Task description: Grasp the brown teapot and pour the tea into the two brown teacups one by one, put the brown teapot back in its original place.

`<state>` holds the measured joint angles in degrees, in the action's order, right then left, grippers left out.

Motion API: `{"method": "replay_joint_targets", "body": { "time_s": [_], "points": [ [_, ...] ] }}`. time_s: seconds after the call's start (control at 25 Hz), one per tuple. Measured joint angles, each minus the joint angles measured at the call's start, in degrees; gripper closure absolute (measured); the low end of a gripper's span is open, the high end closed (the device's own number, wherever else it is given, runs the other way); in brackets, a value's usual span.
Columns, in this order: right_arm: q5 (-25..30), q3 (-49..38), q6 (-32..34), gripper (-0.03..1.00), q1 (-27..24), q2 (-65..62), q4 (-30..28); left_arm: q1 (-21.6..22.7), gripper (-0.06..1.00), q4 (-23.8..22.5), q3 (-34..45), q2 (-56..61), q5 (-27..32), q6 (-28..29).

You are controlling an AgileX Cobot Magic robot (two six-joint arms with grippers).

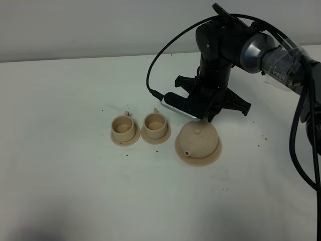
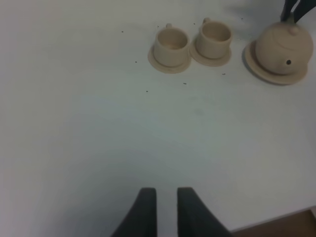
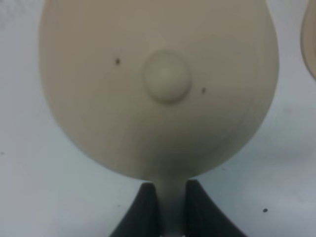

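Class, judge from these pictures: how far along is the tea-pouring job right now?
Done: nothing that shows; no tea is visible in the two cups. In hand: the right claw grips the handle of the teapot, which sits on its plate. Left: lifting, both pours, setting it back.

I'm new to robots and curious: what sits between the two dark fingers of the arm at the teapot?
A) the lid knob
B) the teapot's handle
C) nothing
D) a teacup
B: the right wrist view shows the right gripper straddling the pale handle of the brown teapot.
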<state>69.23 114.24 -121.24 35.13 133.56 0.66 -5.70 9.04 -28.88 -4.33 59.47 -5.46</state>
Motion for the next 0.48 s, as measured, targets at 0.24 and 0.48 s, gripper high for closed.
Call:
{"method": "replay_joint_targets", "body": {
  "time_s": [0.24,0.48],
  "points": [
    [-0.05,0.0,0.05,0.86,0.0,-0.33,0.83,0.0,0.82,0.0,0.0,0.0,0.0,-0.05],
    [-0.05,0.0,0.05,0.86,0.0,-0.33,1.2,0.0,0.82,0.0,0.0,0.0,0.0,-0.05]
  ]
}}
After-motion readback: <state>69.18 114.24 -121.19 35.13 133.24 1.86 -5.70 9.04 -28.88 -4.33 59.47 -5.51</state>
